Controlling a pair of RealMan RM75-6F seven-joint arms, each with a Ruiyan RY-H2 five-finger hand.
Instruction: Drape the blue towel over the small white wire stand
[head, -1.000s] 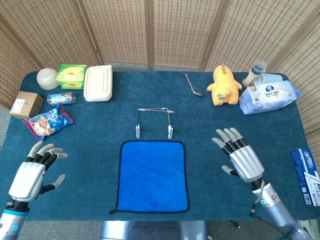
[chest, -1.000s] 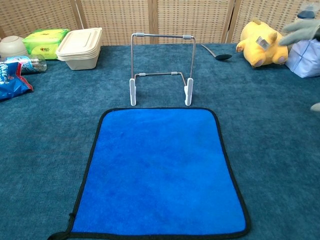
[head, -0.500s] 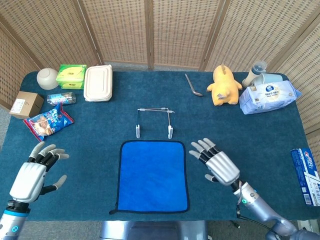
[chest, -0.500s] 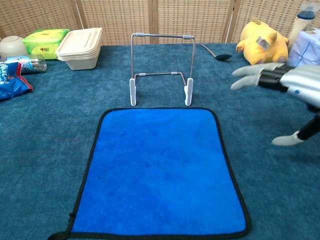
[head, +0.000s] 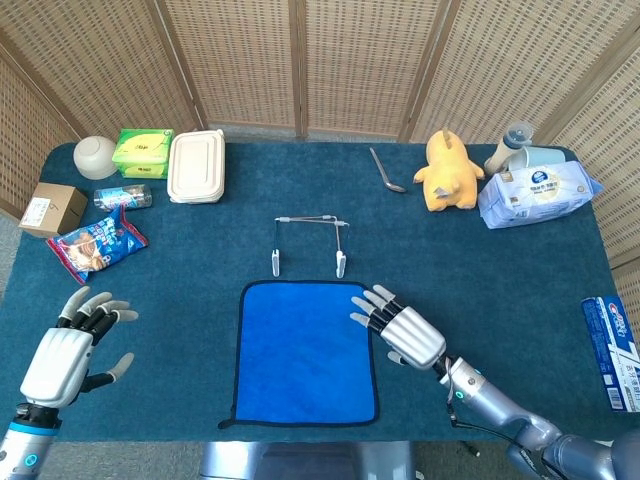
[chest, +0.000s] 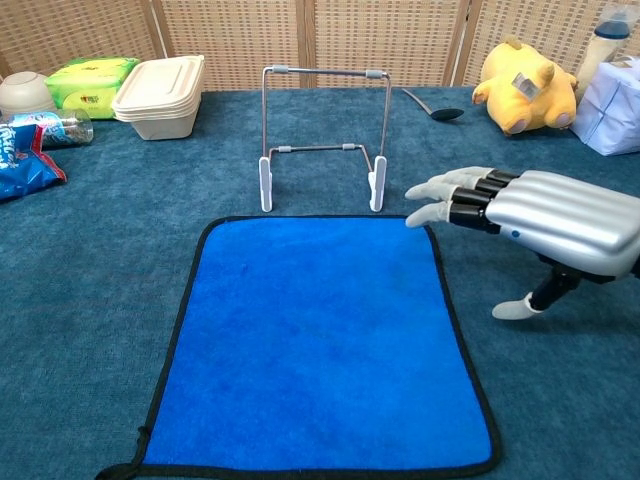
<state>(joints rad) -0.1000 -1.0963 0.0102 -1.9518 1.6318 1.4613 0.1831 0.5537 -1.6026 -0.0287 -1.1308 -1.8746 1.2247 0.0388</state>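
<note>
The blue towel (head: 305, 348) (chest: 315, 335) lies flat on the table, black-edged, just in front of the small white wire stand (head: 309, 242) (chest: 322, 135). My right hand (head: 402, 330) (chest: 540, 218) hovers open, palm down, by the towel's far right corner, its fingertips (chest: 428, 198) reaching the towel's edge. Whether they touch the cloth I cannot tell. My left hand (head: 70, 350) hangs open and empty at the table's near left, well away from the towel; it does not show in the chest view.
On the blue table (head: 500, 290): a lidded container (head: 196, 165), green packet (head: 141, 151), bowl (head: 95, 155), snack bag (head: 96, 242) and box (head: 50, 208) at left; spoon (head: 385, 170), yellow plush (head: 448, 170), wipes pack (head: 538, 195) at right back.
My right hand has swept left and nearer, from the open table on the right to the towel's far right corner. The left hand and the towel have stayed put.
</note>
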